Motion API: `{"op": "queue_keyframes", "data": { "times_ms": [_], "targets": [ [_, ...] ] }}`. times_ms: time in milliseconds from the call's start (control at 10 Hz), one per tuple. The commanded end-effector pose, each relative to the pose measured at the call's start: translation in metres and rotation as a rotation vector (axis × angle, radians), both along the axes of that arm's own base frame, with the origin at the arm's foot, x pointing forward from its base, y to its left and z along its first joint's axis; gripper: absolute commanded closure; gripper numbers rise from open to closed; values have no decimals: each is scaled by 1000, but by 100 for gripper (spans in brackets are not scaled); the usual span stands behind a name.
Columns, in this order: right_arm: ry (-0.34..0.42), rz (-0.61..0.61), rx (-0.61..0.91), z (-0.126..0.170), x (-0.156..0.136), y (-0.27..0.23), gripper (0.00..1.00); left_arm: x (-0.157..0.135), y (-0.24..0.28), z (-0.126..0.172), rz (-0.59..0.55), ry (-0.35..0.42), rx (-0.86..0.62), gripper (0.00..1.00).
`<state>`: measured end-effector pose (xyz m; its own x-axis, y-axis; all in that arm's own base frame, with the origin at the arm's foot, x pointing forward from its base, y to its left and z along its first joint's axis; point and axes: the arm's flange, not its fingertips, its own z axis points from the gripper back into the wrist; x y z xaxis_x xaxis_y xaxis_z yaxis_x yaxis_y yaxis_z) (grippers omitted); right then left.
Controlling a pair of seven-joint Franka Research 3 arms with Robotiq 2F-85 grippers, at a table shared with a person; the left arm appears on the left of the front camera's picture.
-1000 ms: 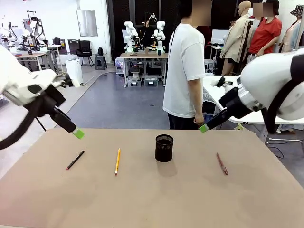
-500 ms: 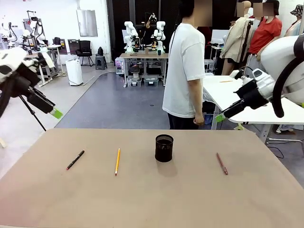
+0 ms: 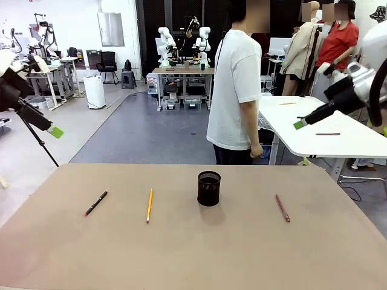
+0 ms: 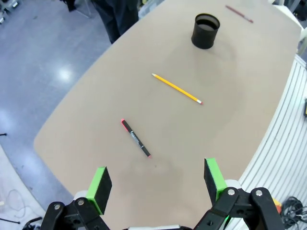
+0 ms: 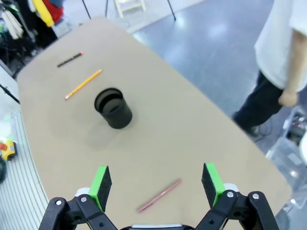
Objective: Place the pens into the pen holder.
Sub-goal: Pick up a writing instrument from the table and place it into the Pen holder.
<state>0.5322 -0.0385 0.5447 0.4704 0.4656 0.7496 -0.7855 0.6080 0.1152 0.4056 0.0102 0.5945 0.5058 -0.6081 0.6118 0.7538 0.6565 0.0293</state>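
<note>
Three pens lie on the tan table (image 3: 199, 248): a black pen with a red tip (image 3: 95, 203) (image 4: 135, 139) (image 5: 70, 59) at the left, a yellow-orange pencil (image 3: 149, 205) (image 4: 176, 88) (image 5: 83, 84) beside it, and a dark red pen (image 3: 282, 208) (image 4: 239, 14) (image 5: 159, 195) at the right. The black mesh pen holder (image 3: 208, 188) (image 4: 206, 30) (image 5: 113, 108) stands upright between pencil and red pen. My left gripper (image 3: 55, 131) (image 4: 157, 184) hangs open high off the table's left. My right gripper (image 3: 299, 125) (image 5: 157, 184) hangs open high at the right. Both hold nothing.
A person in a white T-shirt (image 3: 239, 90) stands at the table's far edge, arms down. A white side table (image 3: 314, 130) sits behind at the right. The near half of the table is bare.
Both arms have risen and swung outward, away from the table's middle: the left gripper up and to the left, the right gripper up and to the right. The pens and holder have not moved.
</note>
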Motion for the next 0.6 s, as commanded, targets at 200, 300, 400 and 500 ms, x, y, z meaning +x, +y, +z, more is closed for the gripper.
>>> {"op": "queue_keyframes", "data": {
  "times_ms": [200,300,400,500],
  "targets": [
    [-142,78,-15,59,-34,14,0,10,15,-4,-8,-11,-23,0],
    [-141,83,-20,62,-42,17,0,8,17,3,-1,-38,-25,0],
    [-146,90,-20,62,-48,21,0,8,19,8,-1,-56,-30,0],
    [-151,99,-21,62,-55,23,0,9,20,12,-18,-56,-38,0]
  ]
}}
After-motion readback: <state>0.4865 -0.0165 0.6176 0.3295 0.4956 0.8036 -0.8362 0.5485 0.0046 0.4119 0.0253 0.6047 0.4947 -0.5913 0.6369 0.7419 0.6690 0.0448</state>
